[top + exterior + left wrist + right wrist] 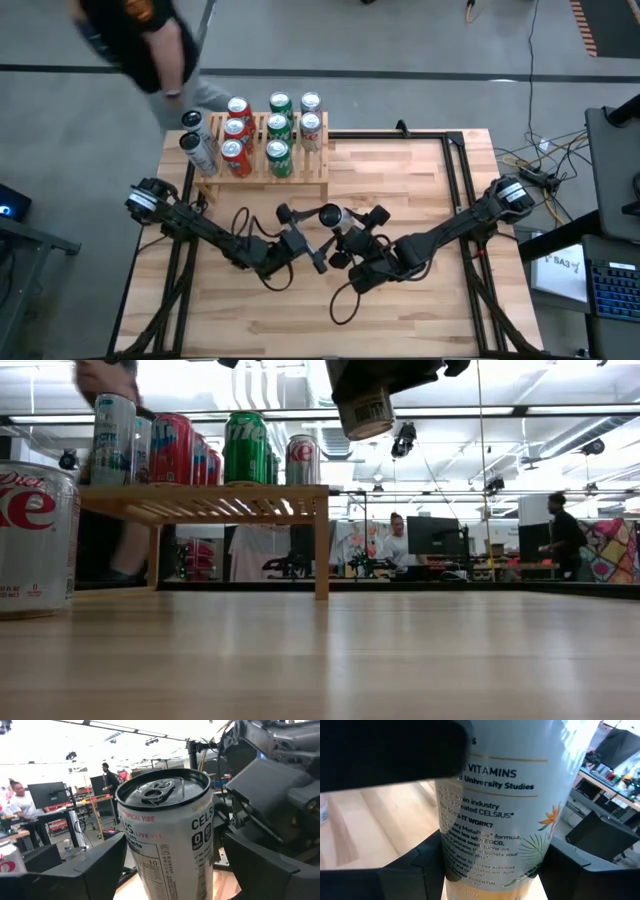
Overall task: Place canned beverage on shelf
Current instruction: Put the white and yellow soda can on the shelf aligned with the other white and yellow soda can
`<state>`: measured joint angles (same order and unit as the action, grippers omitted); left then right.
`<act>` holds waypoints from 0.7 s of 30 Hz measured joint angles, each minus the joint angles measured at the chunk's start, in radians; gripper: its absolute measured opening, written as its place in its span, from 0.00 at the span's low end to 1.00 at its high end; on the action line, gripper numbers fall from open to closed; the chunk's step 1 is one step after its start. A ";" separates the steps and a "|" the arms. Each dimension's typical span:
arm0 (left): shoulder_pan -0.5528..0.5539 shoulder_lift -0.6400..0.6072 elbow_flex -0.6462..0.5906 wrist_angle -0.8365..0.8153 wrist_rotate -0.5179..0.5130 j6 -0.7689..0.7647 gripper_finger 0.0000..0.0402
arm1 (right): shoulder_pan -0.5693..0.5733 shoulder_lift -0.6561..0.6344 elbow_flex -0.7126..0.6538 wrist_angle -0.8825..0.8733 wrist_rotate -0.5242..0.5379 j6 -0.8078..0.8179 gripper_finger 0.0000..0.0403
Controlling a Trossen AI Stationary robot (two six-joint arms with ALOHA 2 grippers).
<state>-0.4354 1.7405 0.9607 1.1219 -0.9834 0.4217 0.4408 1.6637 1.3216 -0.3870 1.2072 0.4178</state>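
A white and silver canned beverage (331,215) hangs above the middle of the table, with my right gripper (490,870) shut on it. My left gripper (170,870) is open. Its two fingers stand on either side of the can's upper part (165,820), and a gap shows at one finger. In the high view the left gripper (312,240) comes from the left and the right gripper (352,238) from the right. The light-wood slatted shelf (300,180) stands at the far left and bears several red, green and white cans. My right gripper pinches the can's printed side wall (451,865) between its two fingers, which come in roughly level from the table's right side and lie across the can. The can is lifted clear of the table. Its bottom end (367,415) points down and its top tilts toward the left arm.
Two tall silver cans (197,142) stand at the shelf's left end. A person (140,40) leans in at the far left with a hand (105,375) over those cans. A Diet Coke can (35,540) stands on the table close to the low camera. Bare wood lies toward the right.
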 joint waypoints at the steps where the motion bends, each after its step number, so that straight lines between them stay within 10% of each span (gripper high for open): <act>1: 0.000 0.000 0.000 -0.008 0.003 0.005 0.78 | 0.000 0.000 0.000 0.003 -0.005 -0.015 0.57; 21: -0.005 -0.004 -0.002 -0.019 0.002 0.023 0.56 | 0.001 -0.001 -0.001 0.004 -0.045 -0.028 0.58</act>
<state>-0.4406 1.7367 0.9592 1.1034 -0.9812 0.4452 0.4416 1.6627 1.3209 -0.3833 1.1618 0.3901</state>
